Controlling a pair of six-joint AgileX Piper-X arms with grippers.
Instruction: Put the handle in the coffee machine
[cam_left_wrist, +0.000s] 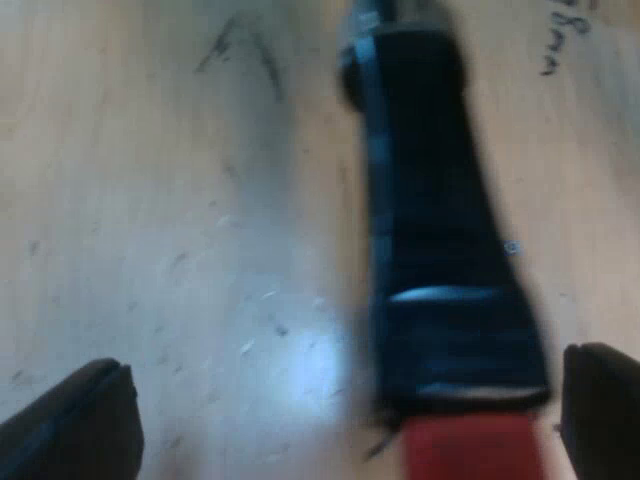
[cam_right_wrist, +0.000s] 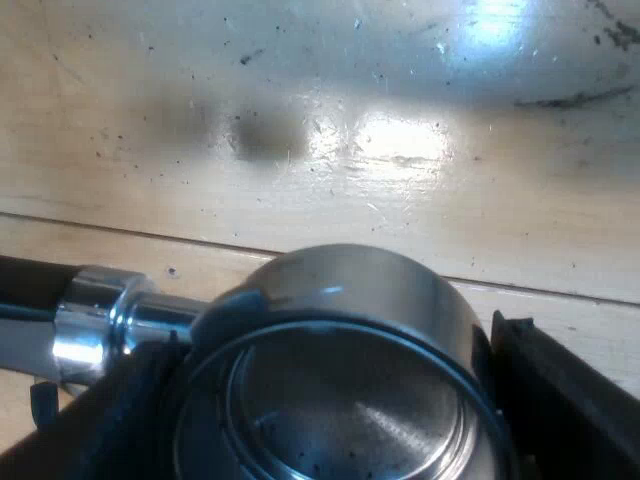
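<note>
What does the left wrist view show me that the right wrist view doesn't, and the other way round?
Left wrist view: the holder's dark handle with its red end, between the open fingers of the left gripper, and pen marks on the wood.
Right wrist view: the holder's round metal bowl, empty inside, with its shiny neck, and the right gripper closed against both sides of the bowl.
Shared: the pale wooden table beneath, and apparently the same holder seen from opposite ends.

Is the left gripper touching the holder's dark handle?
Apart. In the left wrist view, table shows between the handle and each finger of the open left gripper.
</note>
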